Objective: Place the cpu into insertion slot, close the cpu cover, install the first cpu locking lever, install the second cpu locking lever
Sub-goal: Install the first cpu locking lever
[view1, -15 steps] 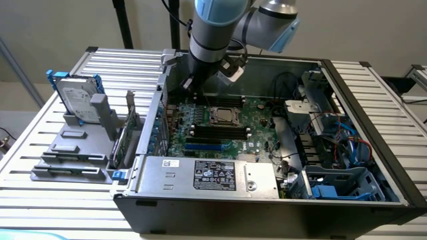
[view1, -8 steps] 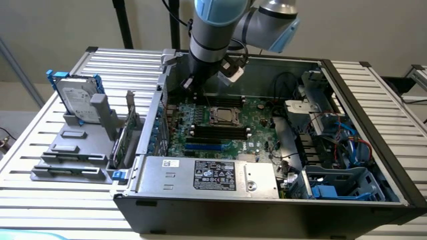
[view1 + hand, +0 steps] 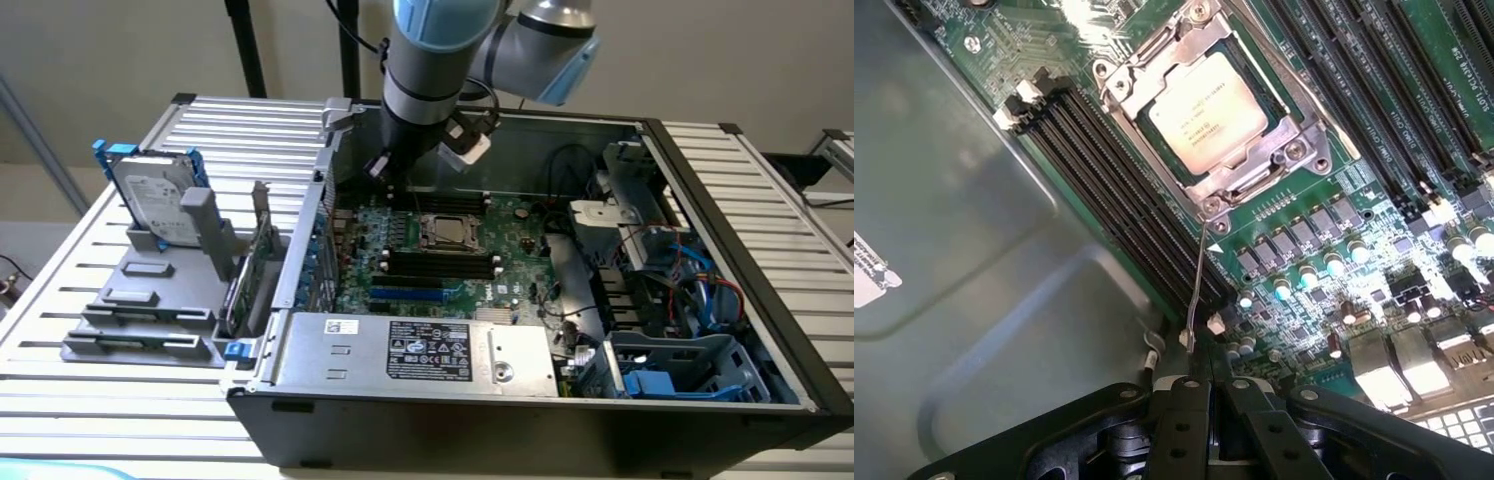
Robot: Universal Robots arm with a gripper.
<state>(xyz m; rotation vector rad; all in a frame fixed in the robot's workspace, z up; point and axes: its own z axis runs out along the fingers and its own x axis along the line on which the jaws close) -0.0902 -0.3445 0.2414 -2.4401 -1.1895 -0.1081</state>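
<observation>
On the exterior view's left: hard drive [image 3: 151, 195] in a blue caddy, upright in a grey rack [image 3: 140, 305] on the slatted table [image 3: 80, 400]. Next along, open computer case [image 3: 534, 430], with arm [image 3: 427, 70] reaching down near its far wall. Hand [image 3: 1199, 385] pressed together, tips at the free end of a thin locking lever [image 3: 1199, 285] standing up off the board; pinched or merely touched, cannot tell. Mid-board: cpu [image 3: 1207, 110] seated in the insertion slot [image 3: 449, 232], cpu cover [image 3: 1292, 135] down around it, black memory slots [image 3: 1114, 190] just beside. Farther right, blue cables [image 3: 701, 285].
</observation>
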